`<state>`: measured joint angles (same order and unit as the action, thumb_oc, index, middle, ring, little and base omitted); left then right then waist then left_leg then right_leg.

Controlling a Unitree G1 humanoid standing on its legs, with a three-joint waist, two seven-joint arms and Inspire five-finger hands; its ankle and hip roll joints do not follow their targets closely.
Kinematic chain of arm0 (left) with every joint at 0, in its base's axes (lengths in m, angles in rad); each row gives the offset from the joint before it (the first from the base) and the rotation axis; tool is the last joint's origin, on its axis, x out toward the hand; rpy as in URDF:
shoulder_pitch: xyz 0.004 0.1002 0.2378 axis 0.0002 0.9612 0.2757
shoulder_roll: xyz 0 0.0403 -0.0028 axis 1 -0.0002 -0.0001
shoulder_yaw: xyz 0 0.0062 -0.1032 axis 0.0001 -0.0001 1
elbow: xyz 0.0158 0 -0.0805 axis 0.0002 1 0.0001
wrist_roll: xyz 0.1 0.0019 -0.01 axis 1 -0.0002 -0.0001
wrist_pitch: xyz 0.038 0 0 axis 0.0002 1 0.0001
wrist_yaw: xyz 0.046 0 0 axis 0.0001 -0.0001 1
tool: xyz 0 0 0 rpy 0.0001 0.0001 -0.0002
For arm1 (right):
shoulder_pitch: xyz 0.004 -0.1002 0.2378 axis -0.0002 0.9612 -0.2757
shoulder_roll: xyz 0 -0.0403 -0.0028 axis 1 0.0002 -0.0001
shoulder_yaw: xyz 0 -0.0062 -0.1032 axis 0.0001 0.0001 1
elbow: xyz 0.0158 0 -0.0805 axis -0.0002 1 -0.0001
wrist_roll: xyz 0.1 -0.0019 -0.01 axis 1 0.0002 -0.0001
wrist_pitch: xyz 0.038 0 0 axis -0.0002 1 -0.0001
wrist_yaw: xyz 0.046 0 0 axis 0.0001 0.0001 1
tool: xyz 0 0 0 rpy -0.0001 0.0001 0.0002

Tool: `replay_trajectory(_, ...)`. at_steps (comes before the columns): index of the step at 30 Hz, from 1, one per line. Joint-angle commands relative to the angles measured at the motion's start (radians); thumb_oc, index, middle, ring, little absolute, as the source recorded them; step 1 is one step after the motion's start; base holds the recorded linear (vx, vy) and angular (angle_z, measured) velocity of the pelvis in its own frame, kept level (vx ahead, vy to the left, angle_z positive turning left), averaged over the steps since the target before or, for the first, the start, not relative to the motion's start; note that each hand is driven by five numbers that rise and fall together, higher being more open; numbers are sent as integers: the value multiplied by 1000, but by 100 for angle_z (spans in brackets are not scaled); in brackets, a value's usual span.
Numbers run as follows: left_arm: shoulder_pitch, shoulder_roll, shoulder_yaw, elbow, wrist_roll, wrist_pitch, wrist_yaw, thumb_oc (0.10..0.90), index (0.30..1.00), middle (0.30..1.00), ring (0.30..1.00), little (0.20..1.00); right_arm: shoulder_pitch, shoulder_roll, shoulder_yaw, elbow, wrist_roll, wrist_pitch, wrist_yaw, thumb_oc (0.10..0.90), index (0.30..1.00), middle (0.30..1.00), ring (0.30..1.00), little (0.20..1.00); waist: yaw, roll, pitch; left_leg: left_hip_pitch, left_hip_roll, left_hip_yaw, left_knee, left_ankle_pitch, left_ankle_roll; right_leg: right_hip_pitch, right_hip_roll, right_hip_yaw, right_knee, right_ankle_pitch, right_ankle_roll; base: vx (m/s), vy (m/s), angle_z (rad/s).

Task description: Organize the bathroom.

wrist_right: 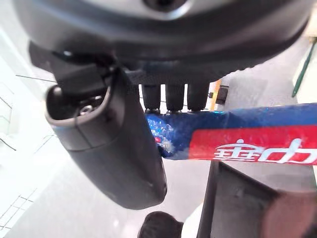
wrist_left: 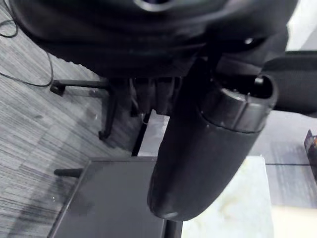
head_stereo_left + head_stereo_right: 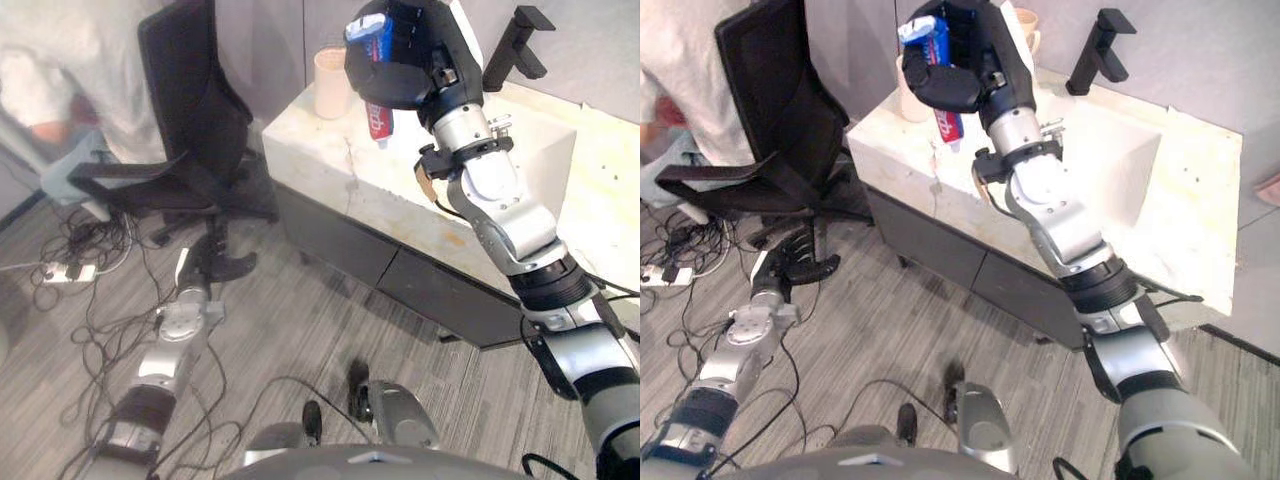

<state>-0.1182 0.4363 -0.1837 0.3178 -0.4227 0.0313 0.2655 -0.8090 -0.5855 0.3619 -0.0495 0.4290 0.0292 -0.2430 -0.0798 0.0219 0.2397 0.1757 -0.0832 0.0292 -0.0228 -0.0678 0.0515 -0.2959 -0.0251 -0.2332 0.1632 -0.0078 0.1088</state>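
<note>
Right hand (image 3: 400, 60) grips the toothpaste tube (image 3: 376, 75) (blue and red) upright above the marble counter (image 3: 330, 160), beside a cup (image 3: 332, 82).

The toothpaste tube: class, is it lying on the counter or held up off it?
Held up. The right robot hand has its fingers curled round the toothpaste tube, which hangs above the marble counter.

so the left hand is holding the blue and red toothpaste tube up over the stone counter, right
Not the left. The right hand grips the blue and red toothpaste tube over the pale stone counter, as the left eye view shows; the left hand hangs by the floor.
</note>
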Motion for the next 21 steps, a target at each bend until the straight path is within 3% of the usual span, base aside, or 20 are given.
replay_trajectory(1, -19, 35, -96, -37, 32, -114, 16, 800, 900, 900, 900, 900, -157, -16, -109, 76, 8, -211, -92, 400, 300, 300, 300, 300, -43, -45, -157, -6, -11, 32, 77, -70, -71, 79, 50, 66, -27, 81, 23, 175, 12, 38)
replay_trajectory(2, -26, 33, -108, -28, 22, -124, 21, 800, 900, 900, 900, 900, -156, -15, -112, 82, 12, -223, -96, 400, 300, 300, 300, 300, -50, -42, -160, -12, -15, 27, 112, -47, -83, 88, 62, 86, -27, 72, 16, 242, 29, 58)
replay_trajectory(3, -49, 25, -130, -19, 2, -137, 24, 800, 900, 900, 900, 900, -151, -9, -116, 91, -24, -260, -115, 400, 300, 300, 300, 300, -66, -40, -165, -48, -28, 14, 228, 20, -117, 126, 86, 138, -54, 69, -4, 248, 33, 43)
replay_trajectory(4, -61, 23, -137, -23, -10, -126, 24, 800, 900, 900, 900, 900, -154, -5, -113, 94, -35, -272, -126, 400, 300, 300, 300, 300, -67, -40, -166, -71, -32, 17, 275, 55, -128, 152, 90, 146, -65, 63, -15, 315, 35, 28)
replay_trajectory(5, -92, 11, -161, -25, -32, -111, 44, 800, 900, 900, 900, 900, -155, 12, -103, 100, -52, -291, -157, 400, 300, 300, 300, 300, -63, -51, -161, -136, -40, 12, 395, 92, -142, 188, 85, 158, -65, 58, -27, 259, 26, -4)
replay_trajectory(8, -140, -7, -181, -10, -52, -93, 64, 800, 900, 900, 900, 900, -163, 69, -73, 119, -107, -333, -225, 400, 300, 300, 300, 300, -39, -76, -151, -227, -29, 11, 476, 38, -130, 238, 69, 166, -62, 37, -36, 235, 21, -26)
replay_trajectory(11, -160, -6, -200, -12, -52, -80, 81, 800, 900, 900, 900, 900, -175, 152, -40, 145, -169, -356, -281, 400, 300, 300, 300, 300, -15, -88, -153, -188, 24, -16, 315, -51, -81, 261, 64, 180, -51, 4, -30, 271, 64, -25)
replay_trajectory(13, -163, -4, -212, -22, -45, -76, 89, 800, 900, 900, 900, 900, -173, 178, -35, 128, -208, -339, -293, 400, 300, 300, 300, 300, -16, -82, -165, -139, 84, -46, 165, -31, -73, 259, 67, 195, -49, -20, -25, 240, 96, -30)
replay_trajectory(15, -167, -3, -245, -43, -41, -74, 96, 800, 900, 900, 900, 900, -150, 172, -42, 120, -216, -341, -282, 400, 300, 300, 300, 300, -10, -80, -161, -154, 92, -56, 186, -29, -88, 243, 47, 197, -1, -56, -10, 192, 123, -9)
replay_trajectory(21, -131, -8, -246, -34, -7, -110, 80, 800, 900, 900, 900, 900, -134, 140, -57, 69, -223, -300, -251, 400, 300, 300, 300, 300, -23, -51, -176, -121, 99, 3, 90, -11, -72, 232, 23, 201, 22, -75, 12, 149, 140, -13)
